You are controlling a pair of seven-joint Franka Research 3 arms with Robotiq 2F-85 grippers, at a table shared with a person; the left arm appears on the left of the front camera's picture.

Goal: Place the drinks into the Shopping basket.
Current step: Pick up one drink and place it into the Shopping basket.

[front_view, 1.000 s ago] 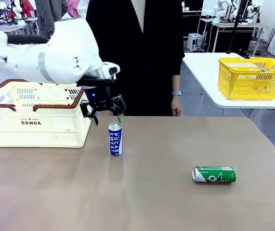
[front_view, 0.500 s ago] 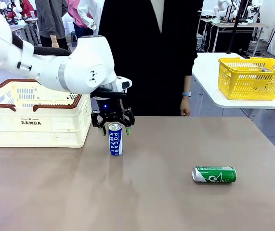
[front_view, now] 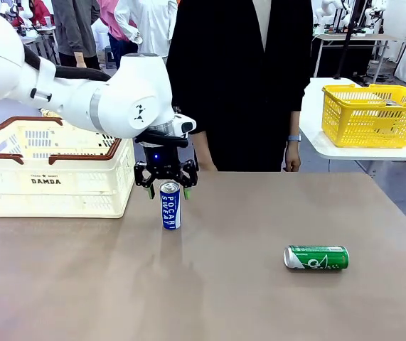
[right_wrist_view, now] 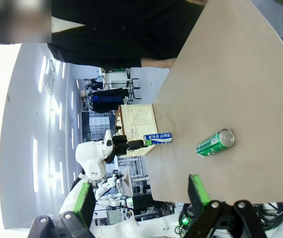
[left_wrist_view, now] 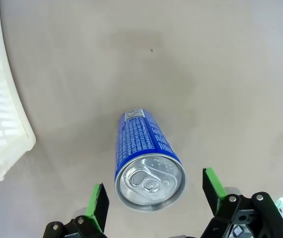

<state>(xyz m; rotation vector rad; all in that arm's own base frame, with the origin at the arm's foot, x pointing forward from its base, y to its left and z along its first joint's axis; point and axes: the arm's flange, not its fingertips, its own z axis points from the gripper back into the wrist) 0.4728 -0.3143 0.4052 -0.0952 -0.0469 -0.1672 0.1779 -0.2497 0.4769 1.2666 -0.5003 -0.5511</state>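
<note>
Left gripper [front_view: 168, 191] had swung across from beside the basket [front_view: 46, 195] and dropped, jaws wide, to straddle the top of the upright blue can [front_view: 171, 207] near the table's [front_view: 224, 305] far edge. The green can [front_view: 316, 257] lay on its side, unmoved, toward the right edge. From the left wrist, the green pads [left_wrist_view: 212, 188] flanked the can's rim without touching, so nothing was gripped yet. From the right wrist, the right gripper [right_wrist_view: 141, 196] hung wide and empty, well back from both cans.
</note>
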